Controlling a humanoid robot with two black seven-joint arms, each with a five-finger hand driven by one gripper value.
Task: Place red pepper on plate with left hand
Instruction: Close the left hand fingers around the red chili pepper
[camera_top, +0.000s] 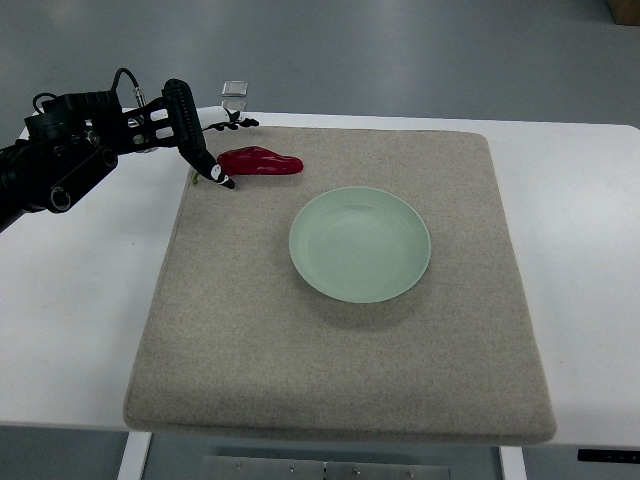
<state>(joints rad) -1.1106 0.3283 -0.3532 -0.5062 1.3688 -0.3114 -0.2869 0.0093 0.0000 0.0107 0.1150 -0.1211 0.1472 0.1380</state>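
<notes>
The red pepper (259, 161) lies on its side on the grey mat (340, 370) in the upper left of the frame, its green stem end pointing left, well apart from the plate (360, 243). It has not been lifted. The left hand (190, 130) reaches in from the left edge, its dark fingers (205, 160) spread and holding nothing, one fingertip down on the mat just beside the stem end, another stretched out above the pepper toward the top of the frame.

The step in hand looks like the reach before the grasp. To do it well, the hand should probably move a little further right so the fingers straddle the thick middle of the pepper rather than its stem, then close across the narrow width, since the smooth, rounded skin may roll or slip under a pinch at the tip.

The pale green plate sits near the centre of the mat, upright and empty. The mat rests on the white bench (580, 250).
</notes>
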